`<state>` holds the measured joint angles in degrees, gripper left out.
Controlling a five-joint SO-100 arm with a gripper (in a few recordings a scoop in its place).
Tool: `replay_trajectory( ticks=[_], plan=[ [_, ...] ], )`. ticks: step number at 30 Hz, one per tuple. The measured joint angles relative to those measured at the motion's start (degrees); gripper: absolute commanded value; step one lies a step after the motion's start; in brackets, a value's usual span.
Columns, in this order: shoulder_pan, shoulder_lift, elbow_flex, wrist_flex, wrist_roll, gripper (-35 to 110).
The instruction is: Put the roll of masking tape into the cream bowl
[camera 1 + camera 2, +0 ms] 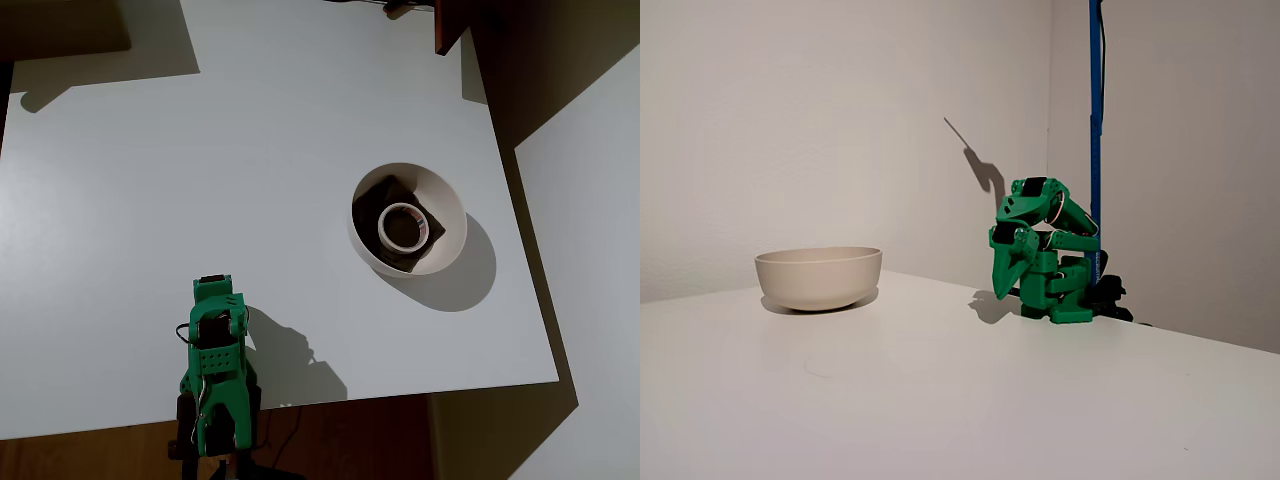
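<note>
The roll of masking tape (pixel 402 226) lies flat inside the cream bowl (pixel 448 205), on the dark brown patch at its bottom. In the fixed view the bowl (pixel 820 276) stands at the left of the table and its wall hides the tape. My green arm is folded up over its base, far from the bowl. Its gripper (pixel 1002 286) points down toward the table with the fingers together and nothing between them. From overhead the gripper (pixel 213 296) sits near the table's front edge, left of the bowl.
The white table (pixel 200 180) ends close behind the arm's base (pixel 215 420). A blue pole (pixel 1095 130) rises behind the arm. A dark brown block (pixel 450 25) juts in at the table's far right corner.
</note>
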<state>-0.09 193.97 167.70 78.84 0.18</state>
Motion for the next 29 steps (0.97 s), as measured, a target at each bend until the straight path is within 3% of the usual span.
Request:
replay_trajectory(
  ticks=[7, 29],
  plan=[
    [0.18, 0.0, 0.0, 0.0, 0.0, 1],
    [0.18, 0.0, 0.0, 0.0, 0.0, -8]
  ],
)
